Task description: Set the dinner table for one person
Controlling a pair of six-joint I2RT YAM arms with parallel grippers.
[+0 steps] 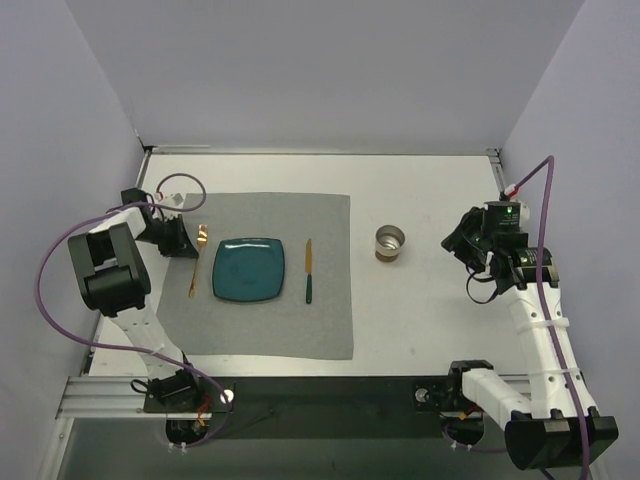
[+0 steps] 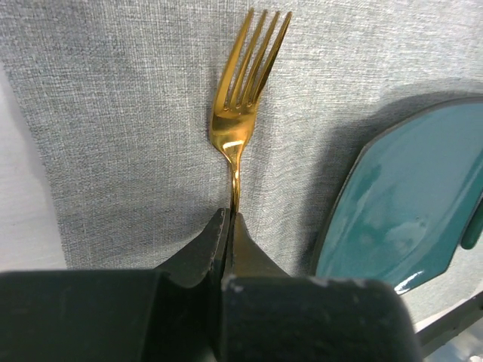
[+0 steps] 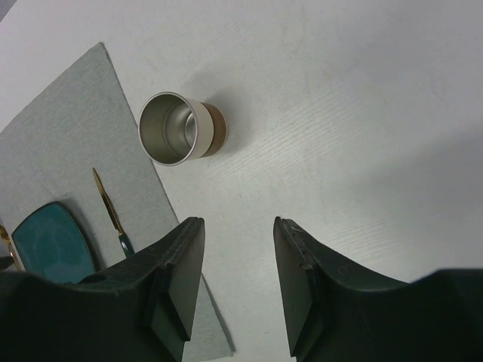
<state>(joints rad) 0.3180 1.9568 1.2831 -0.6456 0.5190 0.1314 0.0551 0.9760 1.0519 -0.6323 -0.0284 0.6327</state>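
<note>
Dinner table point(image 1: 430, 310): large, white, rectangular

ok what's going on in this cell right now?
One-person place setting, partway through. The left tool is shut on the gold fork by its handle, over the grey mat just left of the teal plate. A knife lies on the mat right of the plate. A metal cup stands on the white table past the mat's right edge. The right tool is open and holds nothing, off to the cup's right.

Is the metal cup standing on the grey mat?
No, the cup stands on the bare white table, right of the mat.
</note>
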